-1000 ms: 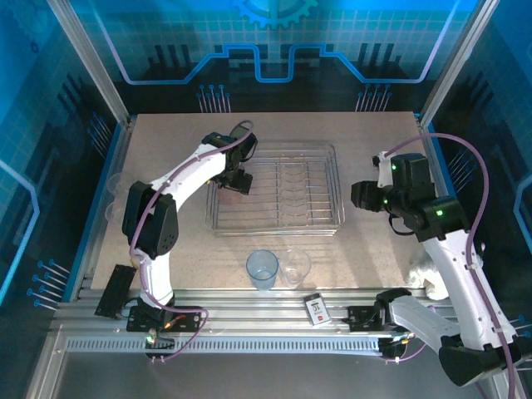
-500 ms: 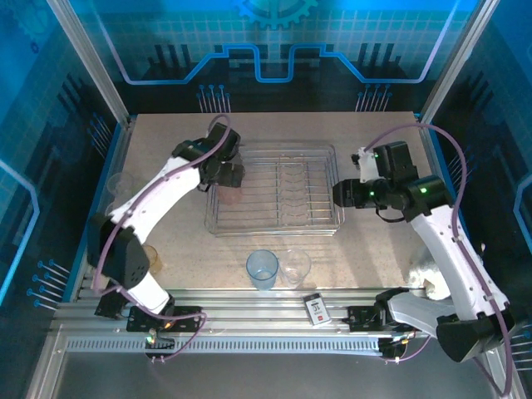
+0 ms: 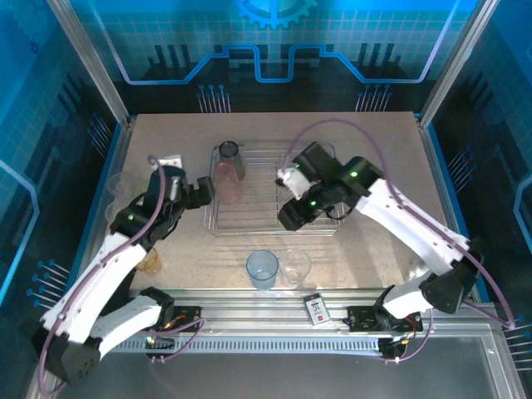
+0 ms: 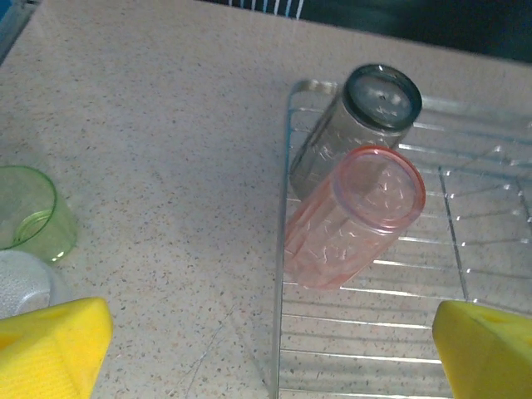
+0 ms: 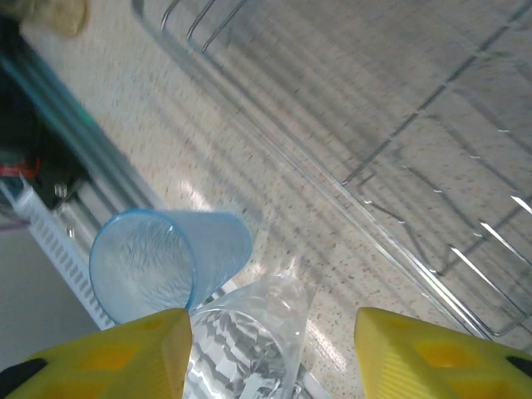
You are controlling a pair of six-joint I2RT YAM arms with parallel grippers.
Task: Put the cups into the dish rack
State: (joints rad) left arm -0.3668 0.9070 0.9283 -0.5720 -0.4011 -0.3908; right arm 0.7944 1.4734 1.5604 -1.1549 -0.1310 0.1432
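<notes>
Presently, item one: pink cup point(image 4: 353, 218) and smoky grey cup point(image 4: 357, 125), both tilted and touching each other, lodged in the left end of the dish rack point(image 4: 278, 332), just ahead of the left claw point(image 4: 270, 345). That claw's jaws stand fully apart with nothing between them. The left wrist view alone adds a green cup point(image 4: 29, 212) on the table, off to the claw's left. The top and right wrist views add an amber cup point(image 3: 150, 259) behind the claw, beside its arm. Item two: right claw point(image 3: 291, 218), poised over the rack's near rail, jaws apart and gripping nothing. The right wrist view shows the blue cup point(image 5: 162, 258) and clear cup point(image 5: 249, 341) upright and just beside each other on the table below the claw, outside the rack's near wall. The top view also shows a small card point(image 3: 316, 308) on the base rails. Changes from half a second earlier: the left claw, then over the rack's left end, has drawn off to its left. The right claw, then beyond the rack's right side, has swung across it. The blue and clear cups have not moved.
</notes>
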